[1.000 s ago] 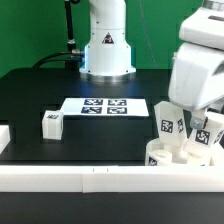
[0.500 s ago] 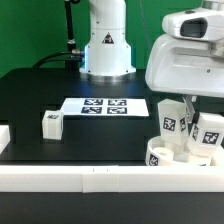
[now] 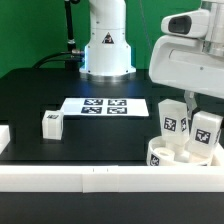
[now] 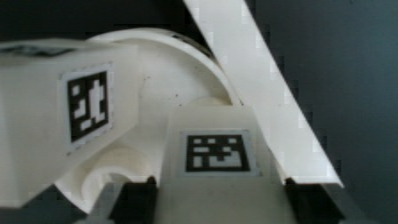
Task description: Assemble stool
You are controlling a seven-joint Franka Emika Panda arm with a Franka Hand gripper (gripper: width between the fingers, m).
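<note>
The stool's round white seat (image 3: 178,157) lies flat on the black table (image 3: 100,140), at the front of the exterior view's right and just behind a long white border bar (image 3: 90,178). Two short white legs stand on it. The upright leg (image 3: 170,121) shows a black-and-white square tag of blocky cells. Just beside it is the gripped leg (image 3: 206,131), with a similar tag, leaning slightly; its lower end meets the seat, though how deep it sits cannot be told. The end effector (image 4: 217,198) comes down over this leg, about half closed, its dark fingers (image 4: 128,197) pressed against the leg's two sides in the wrist view. The loose leg (image 3: 52,123), also tagged, lies well apart toward the exterior view's left. Between them, farther back, the marker board (image 3: 105,105) shows two rows of square tags before the arm's white base (image 3: 105,45).
</note>
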